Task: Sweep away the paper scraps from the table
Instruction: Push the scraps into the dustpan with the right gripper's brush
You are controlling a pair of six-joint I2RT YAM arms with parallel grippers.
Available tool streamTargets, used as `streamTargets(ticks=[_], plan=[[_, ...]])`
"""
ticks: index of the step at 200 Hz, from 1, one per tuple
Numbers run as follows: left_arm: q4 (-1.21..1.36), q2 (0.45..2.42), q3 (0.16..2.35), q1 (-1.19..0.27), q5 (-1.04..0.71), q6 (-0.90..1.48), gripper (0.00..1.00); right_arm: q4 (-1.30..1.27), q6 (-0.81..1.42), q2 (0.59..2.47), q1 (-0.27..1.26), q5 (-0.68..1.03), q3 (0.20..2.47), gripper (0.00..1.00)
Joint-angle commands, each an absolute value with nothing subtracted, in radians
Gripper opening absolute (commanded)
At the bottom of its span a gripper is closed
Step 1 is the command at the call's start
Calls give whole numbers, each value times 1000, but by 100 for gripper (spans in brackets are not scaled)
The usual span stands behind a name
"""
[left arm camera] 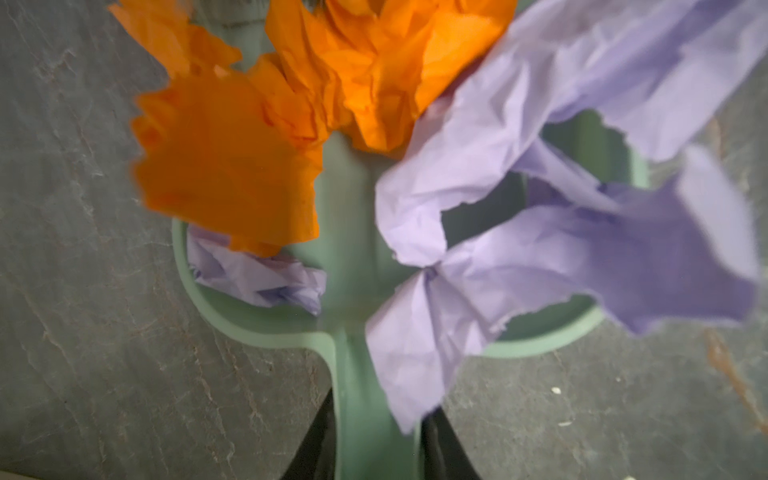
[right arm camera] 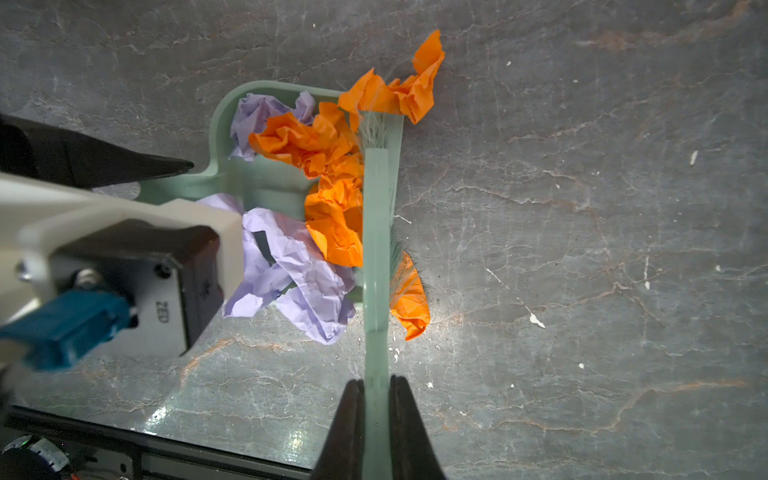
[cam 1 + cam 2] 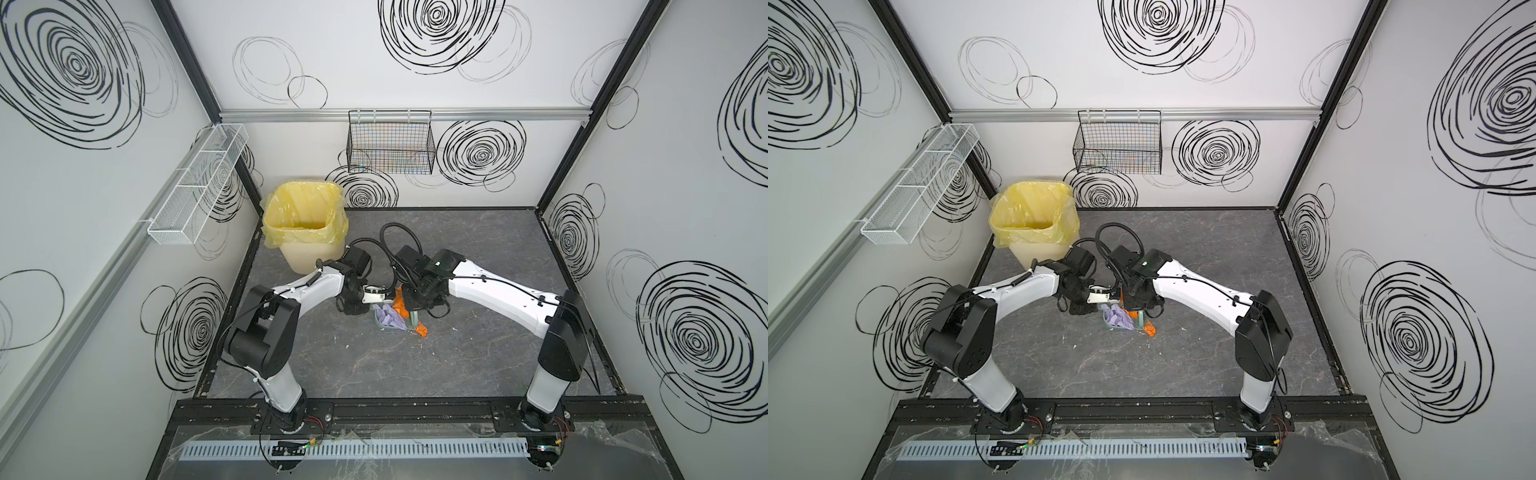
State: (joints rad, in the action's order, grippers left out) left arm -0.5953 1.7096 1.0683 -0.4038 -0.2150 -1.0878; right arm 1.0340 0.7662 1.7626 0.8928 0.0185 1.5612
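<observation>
**Scraps heaped in dustpan, mid-table**

Far left, well apart: a beige bin (image 3: 300,259) with yellow liner. Next, left gripper (image 1: 378,415) clenched on the handle of the green dustpan (image 1: 249,328), flat on the table (image 3: 457,353). Inside it and spilling over the rim: crumpled paper scraps (image 2: 332,216), orange and lilac. Across the pan's mouth, a pale green brush (image 2: 376,208), pinched by the right gripper (image 2: 376,386). Beyond the bristles, two orange scraps loose on the table, touching the brush. In both top views, part of the heap hidden under the arms.

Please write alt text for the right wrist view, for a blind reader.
The right gripper holds a green brush against a green dustpan full of orange and lilac paper scraps; two orange scraps lie beyond the brush on the grey table.
</observation>
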Motion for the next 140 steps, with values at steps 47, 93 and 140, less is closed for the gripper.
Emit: streamTargets(ticks=[47,93,140], plan=[[-511,1703,994,-395,-310,-1012,0,1183,809,1639,885,-65,1612,0],[-502,1696,974,-370,-312,-1013,0,1235,793,1613,847,-100,1638,0],[-516,1676,979,-347,-370,-998,0,1255,771,1546,771,-126,1588,0]])
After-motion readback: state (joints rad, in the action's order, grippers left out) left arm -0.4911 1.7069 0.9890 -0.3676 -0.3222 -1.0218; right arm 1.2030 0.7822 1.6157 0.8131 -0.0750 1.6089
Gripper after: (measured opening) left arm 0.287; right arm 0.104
